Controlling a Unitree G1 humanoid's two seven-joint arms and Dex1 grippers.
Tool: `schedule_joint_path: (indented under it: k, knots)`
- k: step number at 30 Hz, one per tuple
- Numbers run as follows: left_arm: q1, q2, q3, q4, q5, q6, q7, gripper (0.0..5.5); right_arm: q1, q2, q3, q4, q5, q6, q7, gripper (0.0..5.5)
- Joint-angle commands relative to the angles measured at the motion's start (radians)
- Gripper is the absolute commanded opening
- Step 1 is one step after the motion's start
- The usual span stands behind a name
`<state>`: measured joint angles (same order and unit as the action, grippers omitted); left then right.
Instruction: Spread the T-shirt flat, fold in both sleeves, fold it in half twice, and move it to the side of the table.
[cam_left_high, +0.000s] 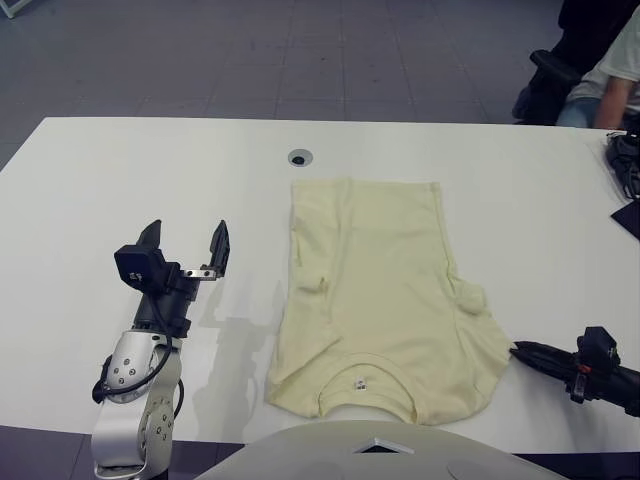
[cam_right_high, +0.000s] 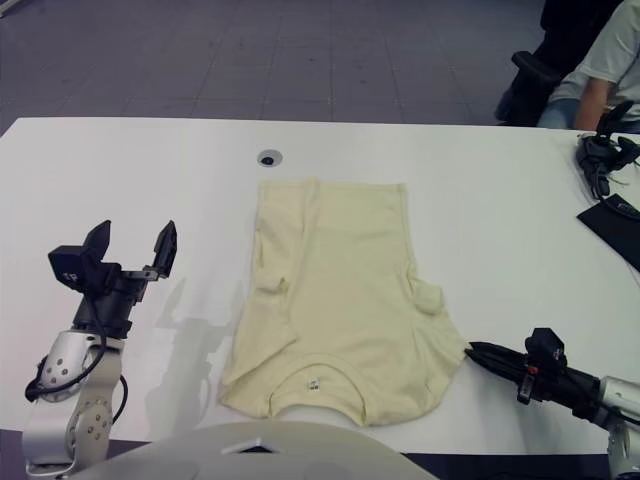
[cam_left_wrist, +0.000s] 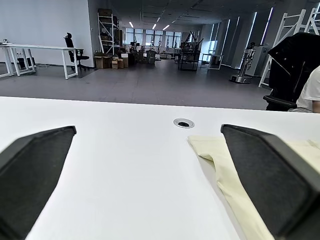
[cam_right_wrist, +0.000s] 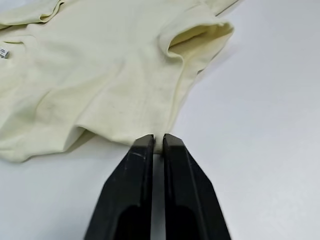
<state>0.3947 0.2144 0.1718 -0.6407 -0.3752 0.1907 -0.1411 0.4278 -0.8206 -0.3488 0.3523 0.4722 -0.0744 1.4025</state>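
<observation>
A pale yellow T-shirt (cam_left_high: 385, 290) lies flat on the white table (cam_left_high: 120, 170), collar toward me, with only the left sleeve folded in over the body. My left gripper (cam_left_high: 186, 232) is open and raised above the bare table to the left of the shirt, nothing between its fingers; the left wrist view has the shirt's far corner (cam_left_wrist: 225, 170) beside one finger. My right gripper (cam_left_high: 516, 348) lies low at the shirt's near right edge. In the right wrist view it (cam_right_wrist: 158, 136) is shut, with its tips touching the cloth (cam_right_wrist: 100, 75) just below the right sleeve's opening.
A round cable grommet (cam_left_high: 300, 157) sits in the table just beyond the shirt's hem. Black gear (cam_left_high: 625, 165) lies at the table's far right edge, with a seated person (cam_left_high: 620, 70) behind it. Bare table stretches left and right of the shirt.
</observation>
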Motion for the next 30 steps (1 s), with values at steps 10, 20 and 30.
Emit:
schedule_joint_path:
  k: [10,20,30]
  knots:
    - [0.007,-0.011,-0.008,0.015,0.028,0.006,-0.007,5.4,-0.009,0.015,-0.033,-0.049,0.072,0.048,0.022,0.03]
    - [0.012,-0.012,-0.014,0.014,0.035,0.001,-0.017,5.4,0.013,0.05,-0.019,-0.309,0.117,0.078,0.011,0.03]
    - [0.01,-0.01,-0.027,0.026,0.046,-0.008,-0.035,5.4,-0.046,0.133,0.182,-0.492,0.015,0.008,-0.055,0.03]
